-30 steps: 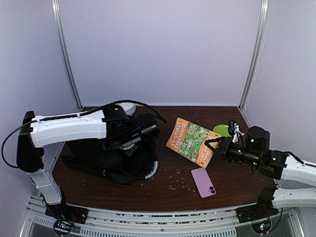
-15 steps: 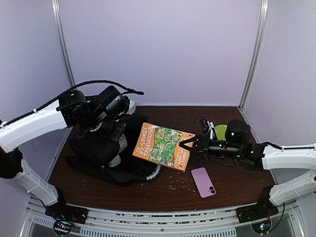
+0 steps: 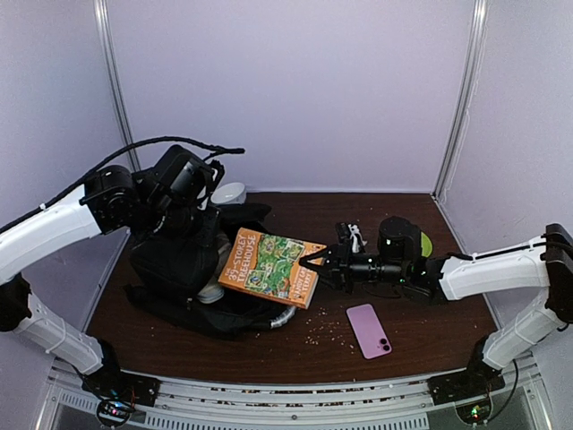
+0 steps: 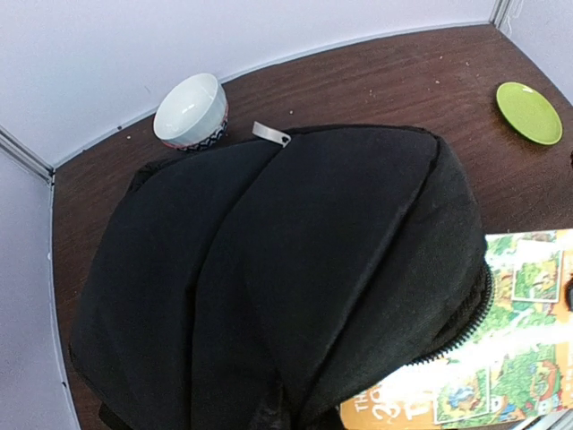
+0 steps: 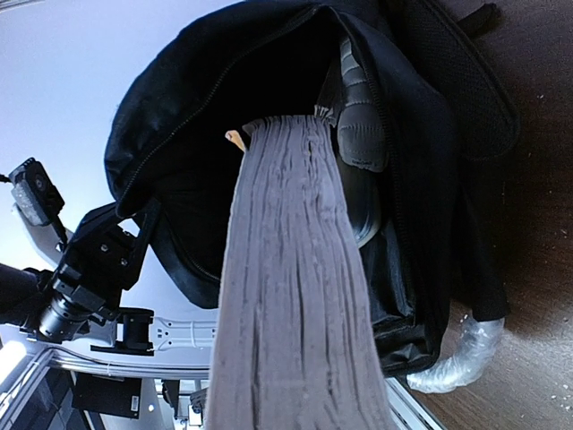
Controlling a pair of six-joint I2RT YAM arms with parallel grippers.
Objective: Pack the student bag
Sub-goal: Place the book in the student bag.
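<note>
1. The student bag (image 3: 175, 264) sits on the left side of the brown table (image 3: 430, 354). It is big, black and soft. It stands up tall, and its mouth opens toward the right.
2. The left gripper (image 3: 204, 213) is up at the top of the bag. Its fingers are squeezed tight on the black cloth there. Its own camera looks down on the bag's round top and does not show the fingers.
3. The right gripper (image 3: 324, 269) reaches in from the right. Its two fingers are only a little way apart, and they pinch the right edge of a book (image 3: 269, 267).
4. The book has an orange cover with green pictures. It is up off the table and tips a bit. Its left end pokes into the bag's mouth, under the zip edge, and the rest sticks out.
5. From the right wrist, the book's grey page edges run straight into the dark inside of the bag.
6. A white bowl (image 4: 190, 109) stands just behind the bag, near the back wall.
7. A green plate (image 4: 529, 112) lies at the back right, well apart from the bag.
8. A pink phone (image 3: 369, 330) lies flat in front of the right arm.
9. Small crumbs (image 3: 322, 336) dot the table between the bag and the phone.
10. Some crinkly clear plastic (image 3: 279, 313) pokes out by the bag's bottom corner.
</note>
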